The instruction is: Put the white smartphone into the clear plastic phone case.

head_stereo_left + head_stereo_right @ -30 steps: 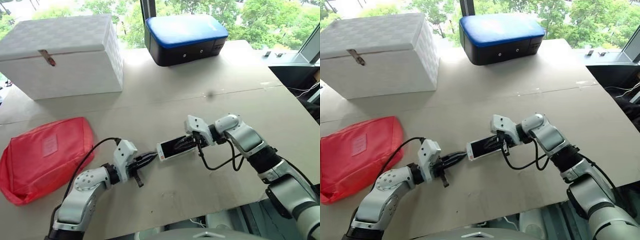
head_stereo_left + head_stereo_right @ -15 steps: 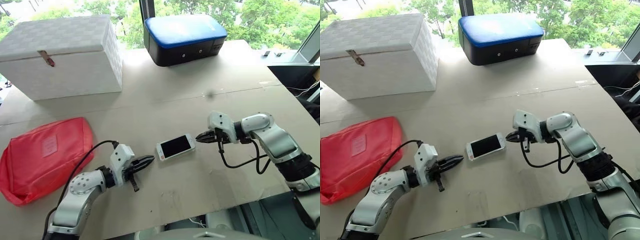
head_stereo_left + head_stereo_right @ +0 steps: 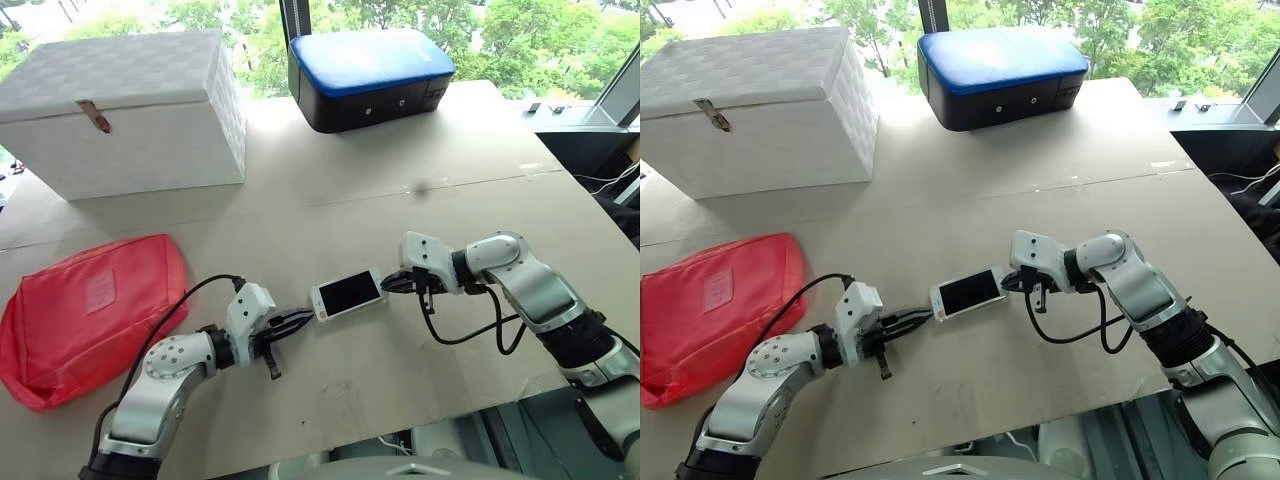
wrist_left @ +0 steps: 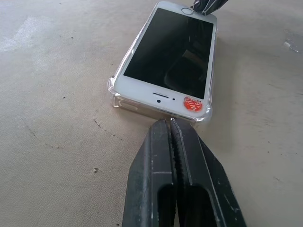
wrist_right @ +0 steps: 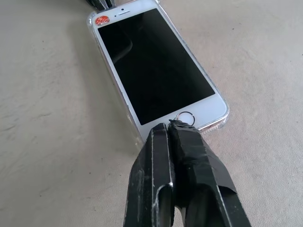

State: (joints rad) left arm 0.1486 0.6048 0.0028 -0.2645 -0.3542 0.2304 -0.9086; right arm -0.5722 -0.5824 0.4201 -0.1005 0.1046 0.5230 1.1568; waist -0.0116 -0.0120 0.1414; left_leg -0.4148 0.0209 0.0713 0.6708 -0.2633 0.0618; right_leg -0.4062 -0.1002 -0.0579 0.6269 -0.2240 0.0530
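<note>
The white smartphone lies flat and screen up on the table, seated in the clear plastic phone case, whose glinting rim shows around its edges. A small red sticker marks the phone's end nearest my left gripper. That gripper is shut, holds nothing, and its tips sit right at this end. At the opposite end, by the home button, my right gripper is also shut on nothing, its tips touching or nearly touching the edge.
A white woven box stands at the back left, and a black case with a blue lid at the back centre. On the left lies a red pouch. The table's front edge runs close below both arms.
A second ago the right gripper reached over the phone's screen; it drew back to the right, then returned to the phone's end. The left gripper has closed the small gap to its end.
</note>
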